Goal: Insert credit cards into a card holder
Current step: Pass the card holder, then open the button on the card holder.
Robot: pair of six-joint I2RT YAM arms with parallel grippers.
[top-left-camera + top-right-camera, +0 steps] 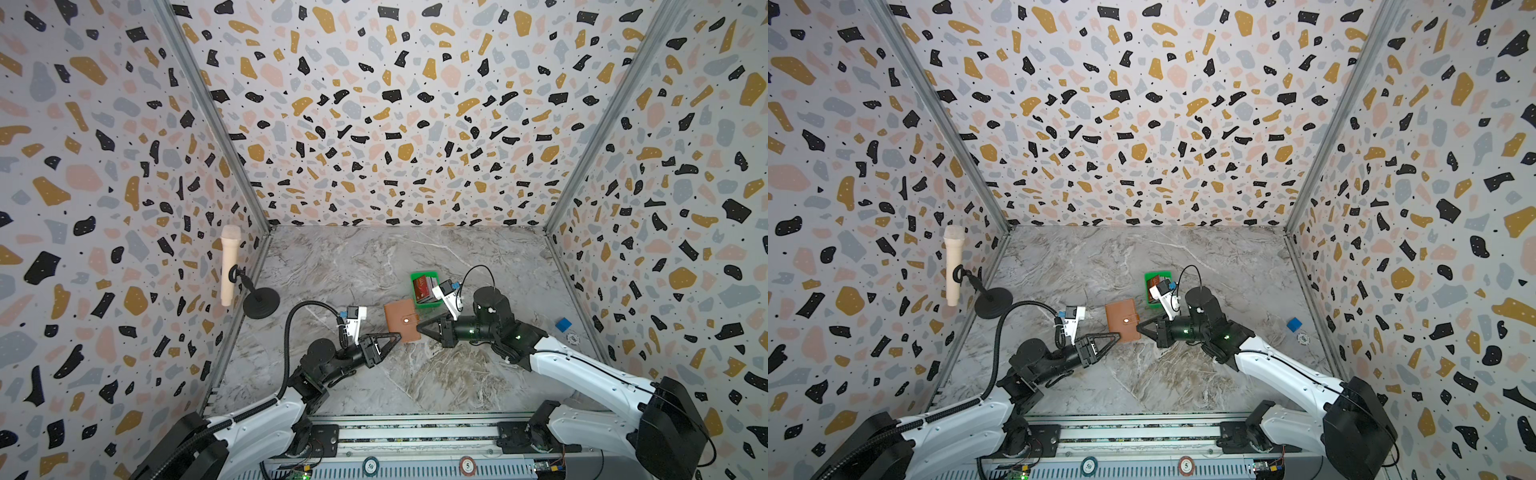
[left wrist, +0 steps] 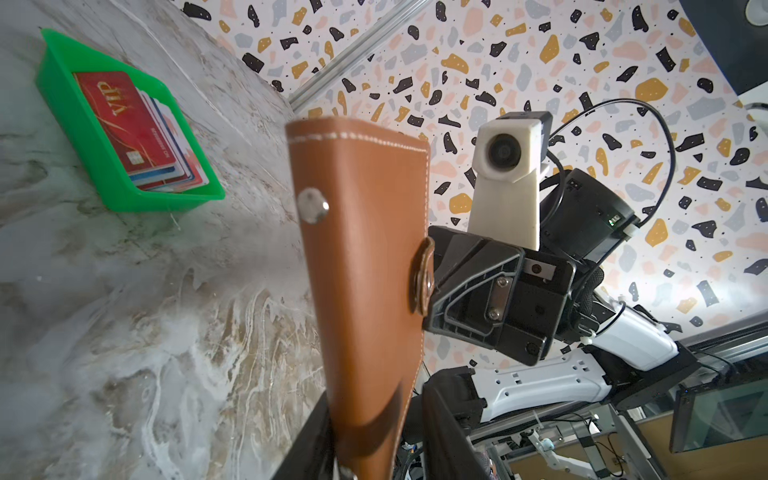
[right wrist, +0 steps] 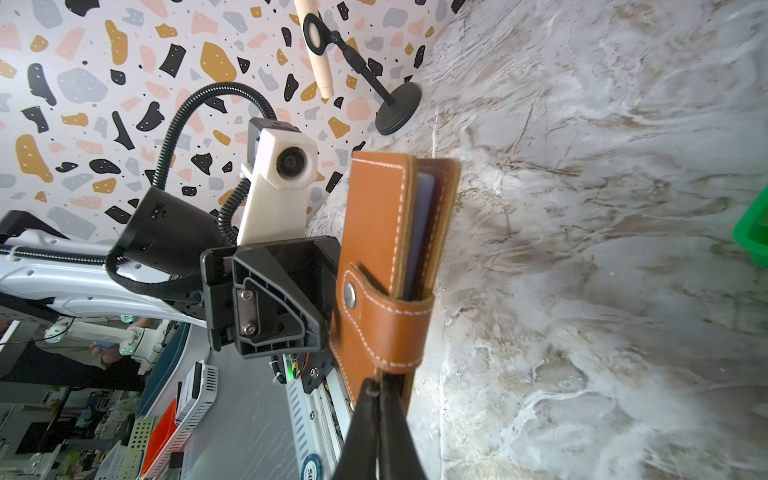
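**A:** Anyone making out the cards (image 1: 424, 286) in a top view? The right arm's camera (image 1: 444, 294) is covering half the tray (image 1: 424, 274) for me.

**B:** Yep, in the top left one. The holder (image 2: 365, 266) is running off the edge in the left wrist view, and its sleeves (image 3: 424, 232) are barely peeking out between the covers. The left gripper (image 1: 395, 336) is looking too tiny to tell if it's clamping anything.
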